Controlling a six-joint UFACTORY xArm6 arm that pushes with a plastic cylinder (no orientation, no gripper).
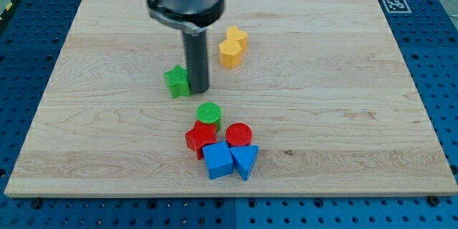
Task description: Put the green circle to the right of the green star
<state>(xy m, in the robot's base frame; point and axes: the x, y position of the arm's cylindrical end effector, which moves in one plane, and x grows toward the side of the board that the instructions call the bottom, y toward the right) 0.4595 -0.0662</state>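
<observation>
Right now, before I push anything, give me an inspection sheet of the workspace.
Surface: wooden board, flat, bare over its right half.
Job's things: green star left of centre; green circle below it, slightly right, touching the red cluster.
Clutter: red star, red circle, blue cube, blue triangle bunched together; two yellow blocks at the view's top.
Grippers: none; my tip sits against the green star's right side.
Cables: nothing seen.
Surroundings: blue perforated table; marker tag at the board's top right corner.
</observation>
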